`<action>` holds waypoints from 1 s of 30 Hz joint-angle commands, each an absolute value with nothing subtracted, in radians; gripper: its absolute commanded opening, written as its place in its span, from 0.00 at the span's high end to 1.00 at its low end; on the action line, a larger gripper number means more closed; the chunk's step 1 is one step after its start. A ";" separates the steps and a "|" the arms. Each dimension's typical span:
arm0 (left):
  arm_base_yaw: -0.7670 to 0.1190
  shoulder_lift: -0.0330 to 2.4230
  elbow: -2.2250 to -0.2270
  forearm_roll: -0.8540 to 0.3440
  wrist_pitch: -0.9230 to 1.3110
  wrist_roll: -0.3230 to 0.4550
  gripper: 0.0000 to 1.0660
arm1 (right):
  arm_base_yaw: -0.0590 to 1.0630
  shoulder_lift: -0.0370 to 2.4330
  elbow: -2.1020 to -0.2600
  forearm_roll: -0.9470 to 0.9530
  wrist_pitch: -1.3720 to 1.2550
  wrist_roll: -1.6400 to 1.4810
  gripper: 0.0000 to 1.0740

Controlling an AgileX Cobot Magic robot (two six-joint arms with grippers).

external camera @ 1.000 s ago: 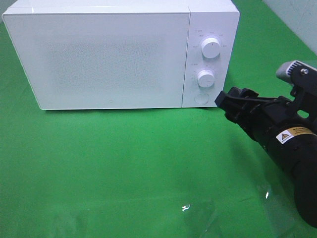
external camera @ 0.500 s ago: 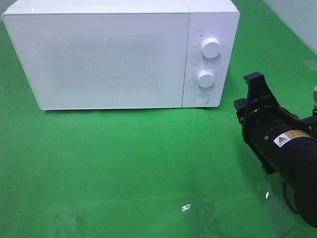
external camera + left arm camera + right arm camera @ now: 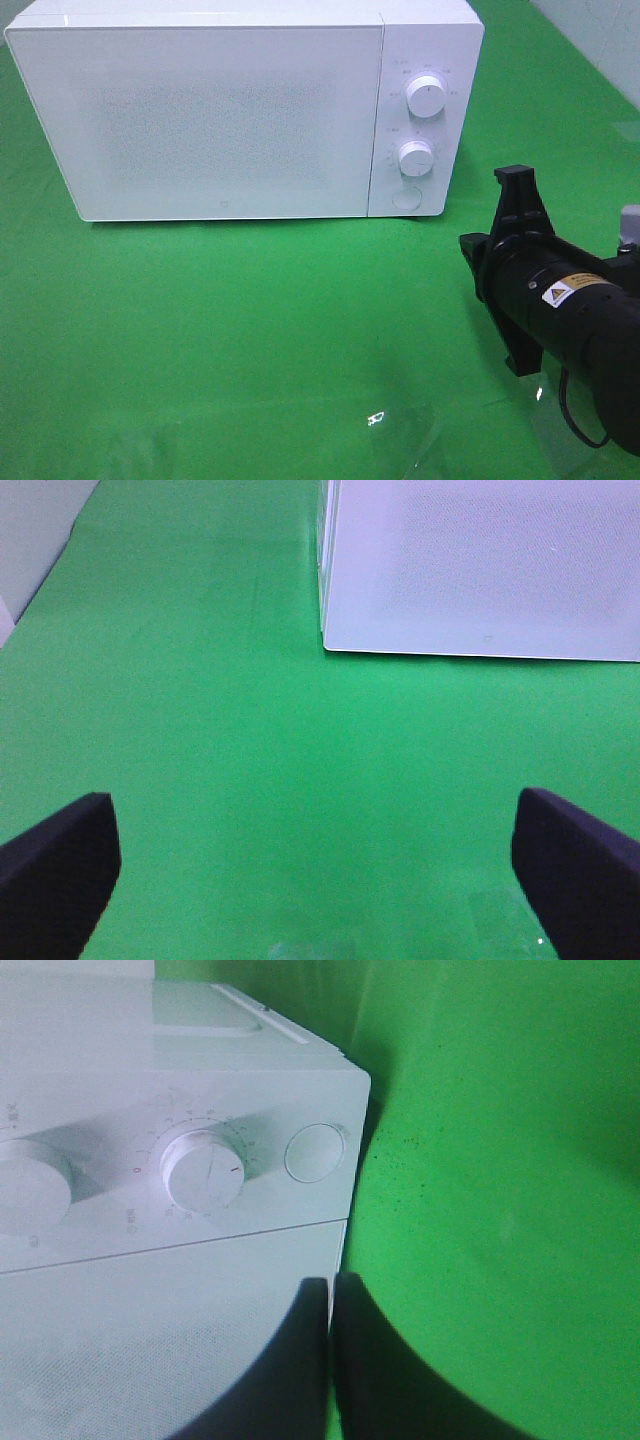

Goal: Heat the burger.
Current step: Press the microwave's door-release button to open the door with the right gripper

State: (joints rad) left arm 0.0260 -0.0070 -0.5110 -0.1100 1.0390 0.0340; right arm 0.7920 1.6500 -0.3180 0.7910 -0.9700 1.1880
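Though searched for in every view, could not place the burger: saw none of it on the green tabletop [image 3: 250,320], and could not see through the frosted, closed door [image 3: 200,120] of the white microwave [image 3: 430,30]. Found that microwave standing at the far side of the tabletop, with an upper dial [image 3: 427,97], a lower dial [image 3: 415,158] and a round button [image 3: 406,197] stacked down its right-hand panel. Saw the right pincer [image 3: 330,1305] with its two black fingers pressed together, gripping nothing, aimed toward the control panel's lower end near the round button and apart from it. Saw its black arm [image 3: 570,310] reaching in from the right, near the microwave's front right corner. Caught the left pincer [image 3: 320,875] in its wrist view only, fingers [image 3: 60,870] spread wide with bare green between them, above the tabletop and facing the microwave's front left corner.
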 commanded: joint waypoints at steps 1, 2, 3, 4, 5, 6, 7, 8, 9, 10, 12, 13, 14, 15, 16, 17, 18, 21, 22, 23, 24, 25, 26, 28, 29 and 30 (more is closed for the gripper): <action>0.029 -0.025 -0.509 -0.115 1.035 0.037 0.06 | 0.768 1.669 -0.318 0.735 -0.968 1.241 1.00; 0.029 -0.025 -0.509 -0.115 1.035 0.037 0.06 | 0.751 1.690 -0.320 0.702 -0.972 1.282 1.00; 0.029 -0.025 -0.509 -0.115 1.035 0.037 0.06 | 0.751 1.690 -0.320 0.702 -0.972 1.282 1.00; 0.029 -0.025 -0.509 -0.115 1.035 0.037 0.06 | 0.735 1.717 -0.332 0.660 -0.970 1.315 1.00; 0.029 -0.025 -0.509 -0.115 1.035 0.037 0.06 | 0.718 1.739 -0.350 0.606 -0.971 1.346 1.00; 0.029 -0.025 -0.509 -0.115 1.035 0.037 0.06 | 0.718 1.739 -0.350 0.606 -0.971 1.346 1.00; 0.029 -0.025 -0.509 -0.115 1.035 0.037 0.06 | 0.712 1.749 -0.360 0.583 -0.972 1.361 1.00; 0.029 -0.025 -0.509 -0.115 1.035 0.037 0.06 | 0.712 1.749 -0.360 0.583 -0.972 1.361 1.00; 0.029 -0.025 -0.509 -0.115 1.035 0.037 0.06 | 0.698 1.769 -0.380 0.553 -0.975 1.385 1.00; 0.029 -0.025 -0.509 -0.115 1.035 0.037 0.06 | 0.698 1.769 -0.380 0.553 -0.975 1.385 1.00; 0.029 -0.025 -0.509 -0.115 1.035 0.037 0.06 | 0.685 1.793 -0.400 0.536 -0.975 1.395 1.00; 0.029 -0.025 -0.509 -0.115 1.035 0.037 0.06 | 0.672 1.815 -0.415 0.527 -0.974 1.395 1.00; 0.029 -0.025 -0.509 -0.115 1.035 0.037 0.06 | 0.664 1.832 -0.431 0.525 -0.971 1.398 1.00; 0.029 -0.025 -0.509 -0.115 1.035 0.037 0.06 | 0.664 1.832 -0.431 0.525 -0.971 1.398 1.00; 0.029 -0.025 -0.509 -0.115 1.035 0.037 0.06 | 0.659 1.846 -0.449 0.525 -0.970 1.398 1.00; 0.029 -0.025 -0.509 -0.115 1.035 0.037 0.06 | 0.659 1.846 -0.449 0.525 -0.970 1.398 1.00; 0.029 -0.025 -0.509 -0.115 1.035 0.037 0.06 | 0.659 1.867 -0.469 0.526 -0.970 1.398 1.00; 0.029 -0.025 -0.509 -0.115 1.035 0.037 0.06 | 0.659 1.879 -0.479 0.526 -0.970 1.398 1.00; 0.029 -0.025 -0.509 -0.115 1.035 0.037 0.06 | 0.659 1.901 -0.497 0.527 -0.968 1.398 1.00; 0.029 -0.025 -0.509 -0.115 1.035 0.037 0.06 | 0.659 1.922 -0.514 0.529 -0.967 1.399 1.00; 0.029 -0.025 -0.509 -0.115 1.035 0.037 0.06 | 0.659 1.922 -0.514 0.529 -0.967 1.399 1.00; 0.029 -0.025 -0.509 -0.115 1.035 0.037 0.06 | 0.644 1.940 -0.530 0.522 -0.963 1.399 1.00; 0.029 -0.025 -0.509 -0.115 1.035 0.037 0.06 | 0.644 1.940 -0.530 0.522 -0.963 1.399 1.00; 0.029 -0.025 -0.509 -0.115 1.035 0.037 0.06 | 0.631 1.956 -0.545 0.512 -0.961 1.399 1.00; 0.029 -0.025 -0.509 -0.114 1.035 0.037 0.06 | 0.622 1.961 -0.552 0.511 -0.961 1.399 1.00; 0.029 -0.025 -0.509 -0.113 1.035 0.037 0.06 | 0.607 1.970 -0.564 0.509 -0.958 1.398 1.00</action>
